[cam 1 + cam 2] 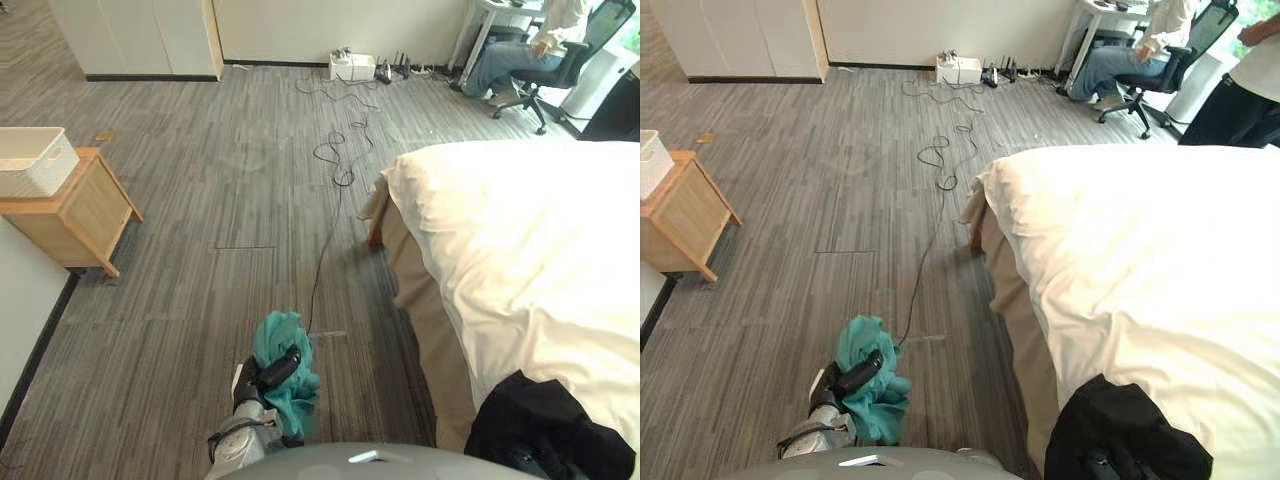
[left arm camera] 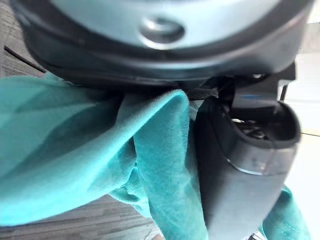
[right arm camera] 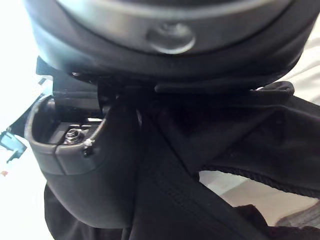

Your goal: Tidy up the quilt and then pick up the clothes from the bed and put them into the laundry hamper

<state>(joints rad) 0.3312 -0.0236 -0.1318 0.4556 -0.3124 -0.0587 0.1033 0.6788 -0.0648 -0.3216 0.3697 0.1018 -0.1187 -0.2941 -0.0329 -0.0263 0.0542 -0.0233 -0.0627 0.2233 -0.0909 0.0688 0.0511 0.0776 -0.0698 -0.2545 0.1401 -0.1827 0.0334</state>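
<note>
A teal garment [image 1: 285, 345] hangs over the floor left of the bed, bunched in my left hand [image 1: 252, 388]. In the left wrist view the thumb [image 2: 240, 165] presses the teal cloth [image 2: 75, 145] against the palm. A black garment [image 1: 545, 425] lies crumpled at the bed's near edge, covering my right hand. The right wrist view shows my right hand [image 3: 85, 185] curled on the black cloth [image 3: 210, 150]. The white quilt [image 1: 530, 250] is spread over the bed with wrinkles. A white slatted hamper [image 1: 32, 160] stands on a wooden bedside table at far left.
The wooden bedside table [image 1: 85, 215] stands by the left wall. A black cable [image 1: 335, 160] runs across the grey floor toward a white box [image 1: 352, 67] at the far wall. A person sits on an office chair [image 1: 525, 50]; another person [image 1: 1245, 95] stands beyond the bed.
</note>
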